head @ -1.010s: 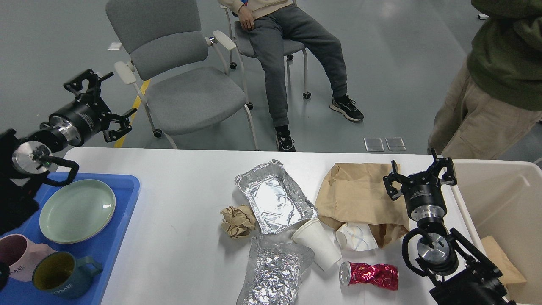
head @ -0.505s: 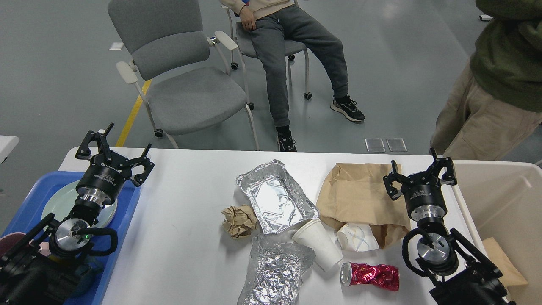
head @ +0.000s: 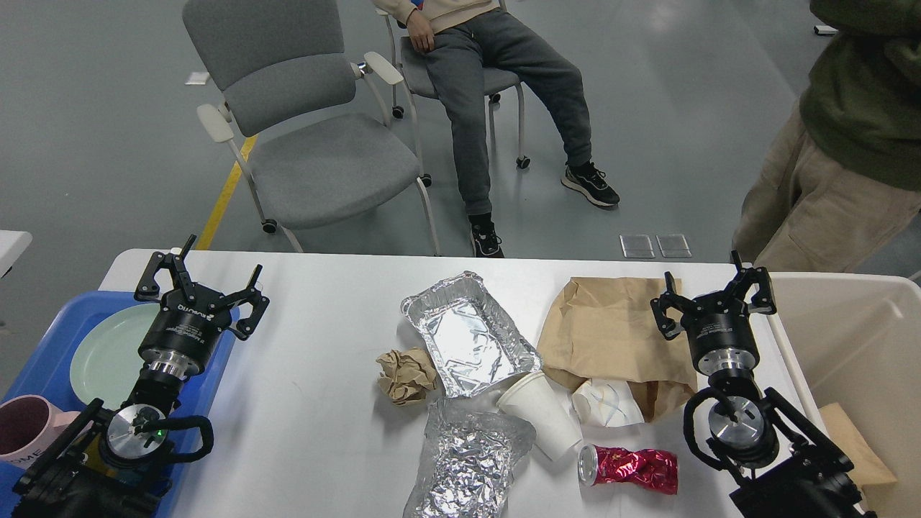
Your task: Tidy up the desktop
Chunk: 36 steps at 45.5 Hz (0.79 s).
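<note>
Fingers of both grippers stood spread and empty, left gripper over the blue tray, right gripper above the brown paper bag on the littered desktop; bag probably best pinched at an edge.
</note>
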{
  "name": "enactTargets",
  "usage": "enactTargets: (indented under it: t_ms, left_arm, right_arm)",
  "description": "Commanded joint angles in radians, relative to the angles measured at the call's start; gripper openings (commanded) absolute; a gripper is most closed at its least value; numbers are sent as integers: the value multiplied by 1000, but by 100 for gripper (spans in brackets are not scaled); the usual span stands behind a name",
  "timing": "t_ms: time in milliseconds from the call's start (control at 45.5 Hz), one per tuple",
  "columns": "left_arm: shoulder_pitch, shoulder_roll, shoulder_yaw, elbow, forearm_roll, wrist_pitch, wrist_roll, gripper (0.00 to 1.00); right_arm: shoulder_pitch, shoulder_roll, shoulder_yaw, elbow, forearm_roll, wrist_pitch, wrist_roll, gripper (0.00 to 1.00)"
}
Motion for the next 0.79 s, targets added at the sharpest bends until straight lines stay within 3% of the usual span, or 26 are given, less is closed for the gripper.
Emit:
enactTargets:
  t_ms: [0, 768]
  left_arm:
    - [1, 0, -11, 1, 0, 1, 3, 96]
    - [21, -1, -68, 7, -20, -37, 3, 96]
  right_arm:
    - [-1, 0, 0, 0, 1, -1, 0, 100]
    - [-1, 0, 0, 0, 1, 0, 0, 100]
